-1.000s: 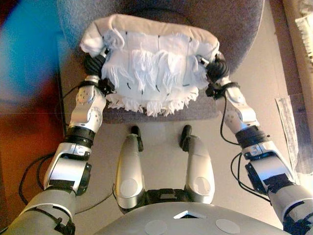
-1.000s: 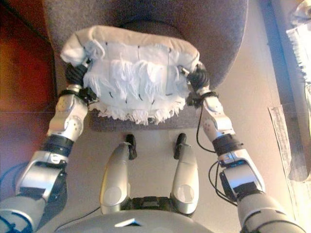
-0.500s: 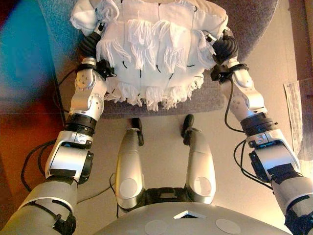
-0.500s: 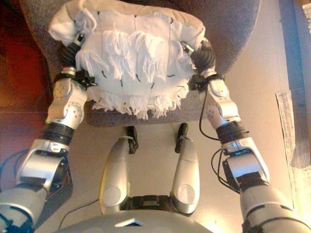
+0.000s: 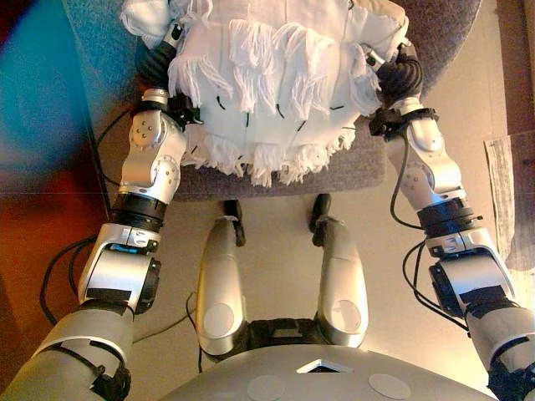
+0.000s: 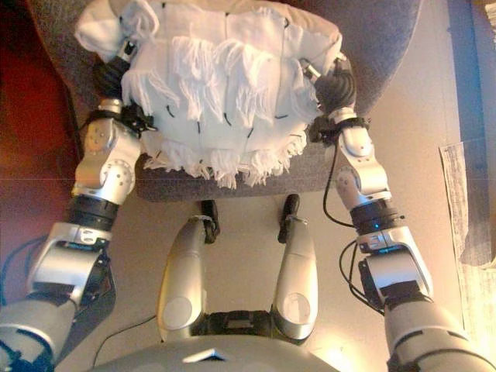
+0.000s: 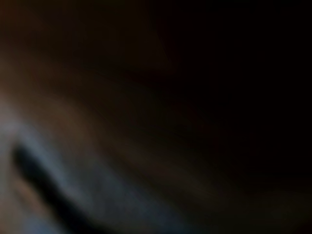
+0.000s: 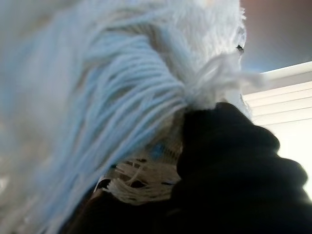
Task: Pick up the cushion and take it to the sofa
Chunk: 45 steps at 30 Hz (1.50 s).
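The white fringed cushion (image 5: 276, 75) hangs between my two hands above the grey upholstered seat (image 5: 351, 171). My left hand (image 5: 157, 67) grips its left side and my right hand (image 5: 405, 77) its right side. On each, a thumb lies over the cushion's front face while the fingers are hidden behind it. The right wrist view shows the cushion's fringe (image 8: 97, 97) pressed against that hand's dark cover (image 8: 234, 161). The left wrist view is almost wholly dark.
The grey seat's front edge (image 6: 232, 186) runs just beyond my knees. A pale sheet (image 5: 510, 200) lies on the beige floor at the right. Reddish-brown floor (image 5: 42, 242) lies at the left.
Both hands have carried the cushion forward, farther over the grey seat. The hold on it looks the same.
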Available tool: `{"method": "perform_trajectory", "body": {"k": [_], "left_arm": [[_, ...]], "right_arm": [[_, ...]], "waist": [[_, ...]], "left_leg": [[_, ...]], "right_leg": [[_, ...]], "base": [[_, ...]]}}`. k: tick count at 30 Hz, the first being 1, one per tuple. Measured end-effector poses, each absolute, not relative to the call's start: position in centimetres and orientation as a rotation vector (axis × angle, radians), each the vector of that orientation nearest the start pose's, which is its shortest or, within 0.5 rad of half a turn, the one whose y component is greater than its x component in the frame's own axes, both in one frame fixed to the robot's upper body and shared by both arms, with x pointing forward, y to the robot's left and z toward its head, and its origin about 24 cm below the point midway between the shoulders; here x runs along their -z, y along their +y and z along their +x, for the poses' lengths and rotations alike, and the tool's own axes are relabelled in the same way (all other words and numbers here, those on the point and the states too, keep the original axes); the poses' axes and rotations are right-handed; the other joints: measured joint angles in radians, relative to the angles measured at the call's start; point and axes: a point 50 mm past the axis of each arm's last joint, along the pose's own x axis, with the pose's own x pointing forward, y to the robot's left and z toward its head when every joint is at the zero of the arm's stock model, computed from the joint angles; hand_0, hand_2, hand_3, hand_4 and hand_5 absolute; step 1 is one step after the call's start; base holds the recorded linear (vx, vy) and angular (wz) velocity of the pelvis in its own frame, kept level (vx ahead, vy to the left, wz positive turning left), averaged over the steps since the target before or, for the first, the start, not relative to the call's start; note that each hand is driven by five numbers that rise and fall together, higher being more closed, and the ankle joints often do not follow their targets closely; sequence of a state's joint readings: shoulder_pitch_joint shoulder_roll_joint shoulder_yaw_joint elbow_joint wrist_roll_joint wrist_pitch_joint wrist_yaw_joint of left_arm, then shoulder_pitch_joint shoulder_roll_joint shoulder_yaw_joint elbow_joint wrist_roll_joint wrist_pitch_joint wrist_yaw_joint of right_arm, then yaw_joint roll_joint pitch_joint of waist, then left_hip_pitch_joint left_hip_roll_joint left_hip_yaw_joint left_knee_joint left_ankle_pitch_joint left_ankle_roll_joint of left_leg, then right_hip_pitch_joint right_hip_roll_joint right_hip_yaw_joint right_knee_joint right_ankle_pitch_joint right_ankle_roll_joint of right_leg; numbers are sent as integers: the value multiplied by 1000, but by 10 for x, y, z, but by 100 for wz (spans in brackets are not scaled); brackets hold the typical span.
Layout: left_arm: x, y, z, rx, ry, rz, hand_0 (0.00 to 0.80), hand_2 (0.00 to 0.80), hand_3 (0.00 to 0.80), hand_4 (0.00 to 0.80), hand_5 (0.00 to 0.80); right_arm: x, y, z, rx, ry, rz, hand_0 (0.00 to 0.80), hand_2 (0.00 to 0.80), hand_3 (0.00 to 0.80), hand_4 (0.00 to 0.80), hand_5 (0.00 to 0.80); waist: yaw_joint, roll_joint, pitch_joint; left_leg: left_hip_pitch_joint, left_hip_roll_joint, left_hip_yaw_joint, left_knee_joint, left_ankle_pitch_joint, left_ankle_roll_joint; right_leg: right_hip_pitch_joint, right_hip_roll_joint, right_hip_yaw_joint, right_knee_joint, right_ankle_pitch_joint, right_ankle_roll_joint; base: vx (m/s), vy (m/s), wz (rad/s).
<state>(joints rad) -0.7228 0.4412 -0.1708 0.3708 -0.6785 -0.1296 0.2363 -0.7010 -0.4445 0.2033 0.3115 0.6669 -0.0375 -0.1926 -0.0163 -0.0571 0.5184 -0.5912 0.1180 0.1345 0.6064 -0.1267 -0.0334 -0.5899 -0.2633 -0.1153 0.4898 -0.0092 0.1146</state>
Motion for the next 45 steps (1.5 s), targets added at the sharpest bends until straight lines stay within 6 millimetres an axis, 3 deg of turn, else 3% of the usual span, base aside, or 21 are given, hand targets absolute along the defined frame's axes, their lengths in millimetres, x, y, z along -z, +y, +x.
{"method": "perform_trajectory", "body": {"k": [10, 17, 25, 34, 42, 45], "left_arm": [[-206, 175, 366, -3, -394, -195, 800, 800, 800, 800, 800], [-201, 171, 367, 7, -359, -181, 800, 800, 800, 800, 800], [-200, 166, 368, 27, -342, -162, 800, 800, 800, 800, 800], [-216, 168, 370, 32, -373, -136, 800, 800, 800, 800, 800], [-246, 163, 395, -36, -352, -85, 800, 800, 800, 800, 800], [-240, 165, 400, -64, -311, -102, 800, 800, 800, 800, 800]], "right_arm": [[-188, -175, 361, 2, -314, 179, 800, 800, 800, 800, 800], [-189, -183, 363, 29, -309, 140, 800, 800, 800, 800, 800], [-217, -198, 364, 58, -387, 86, 800, 800, 800, 800, 800], [-228, -197, 366, 52, -401, 79, 800, 800, 800, 800, 800], [-266, -195, 395, 45, -357, 25, 800, 800, 800, 800, 800], [-263, -196, 398, 21, -325, 25, 800, 800, 800, 800, 800]], "waist": [[-12, -2, 1], [-24, -1, 2], [-28, -1, 1], [-24, 0, 1], [-23, 2, 0], [-24, 3, 0]], "left_leg": [[2, 0, 2, 2, -2, 2], [70, 3, 10, -25, -2, 1], [134, 12, 24, -55, -5, -4], [183, 12, 29, -75, -6, -11], [134, 8, 19, -42, -6, -11], [93, 4, 17, -27, -4, -8]], "right_leg": [[6, 3, 0, -7, 11, 4], [71, 8, -1, -38, 15, 5], [130, 16, -2, -70, 17, -2], [170, 17, -6, -76, 17, 2], [125, 6, -6, -50, 12, -1], [86, 1, -6, -38, 19, -5]], "base": [[48, -16, -1], [98, -41, -2], [99, -44, -5], [85, -22, -1], [-63, -6, 1], [-60, 5, 2]]}}
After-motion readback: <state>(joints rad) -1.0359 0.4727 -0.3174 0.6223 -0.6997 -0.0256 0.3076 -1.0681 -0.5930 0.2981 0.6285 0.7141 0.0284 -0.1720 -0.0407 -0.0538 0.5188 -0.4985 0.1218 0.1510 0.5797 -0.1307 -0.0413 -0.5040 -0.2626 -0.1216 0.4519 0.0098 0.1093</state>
